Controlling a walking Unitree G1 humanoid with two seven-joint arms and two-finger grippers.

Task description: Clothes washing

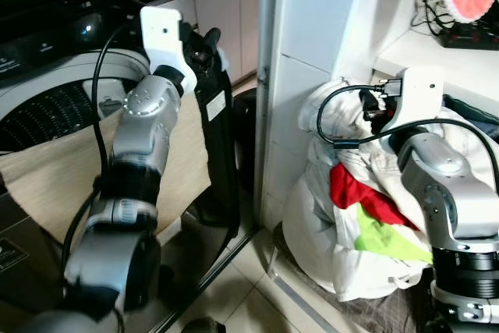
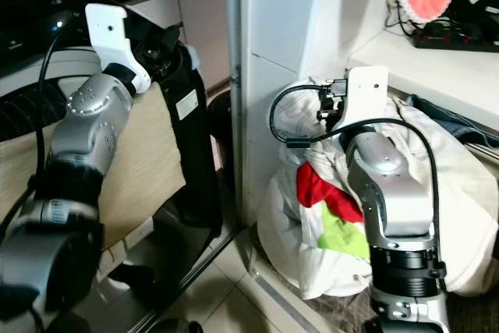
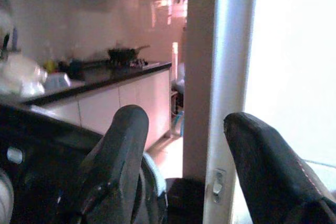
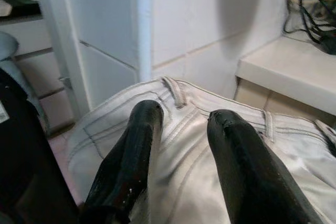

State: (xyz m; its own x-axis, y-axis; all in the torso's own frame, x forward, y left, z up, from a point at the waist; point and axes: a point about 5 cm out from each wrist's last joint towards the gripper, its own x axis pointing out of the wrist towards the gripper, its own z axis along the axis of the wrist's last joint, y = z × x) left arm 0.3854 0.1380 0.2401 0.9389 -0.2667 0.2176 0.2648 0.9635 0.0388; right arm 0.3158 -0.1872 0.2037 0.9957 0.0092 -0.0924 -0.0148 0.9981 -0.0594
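Head views: laundry pile [image 1: 366,216] sits on a brown-covered surface right of the white wall edge [image 1: 269,91], white garments on top, red cloth [image 1: 355,191] and lime-green cloth [image 1: 386,238] tucked in. Right gripper [image 4: 181,121] is over the pile's top; left gripper [image 3: 184,129] is raised far left, near the washing machine [image 1: 47,99], where a beige cloth [image 1: 62,177] hangs.

Left wrist: fingers spread wide, holding nothing, kitchen counter [image 3: 100,77] beyond.

Right wrist: white trousers [image 4: 184,145] waistband right under the fingertips [image 4: 147,114], fingers parted, resting on or just above the fabric, nothing pinched.
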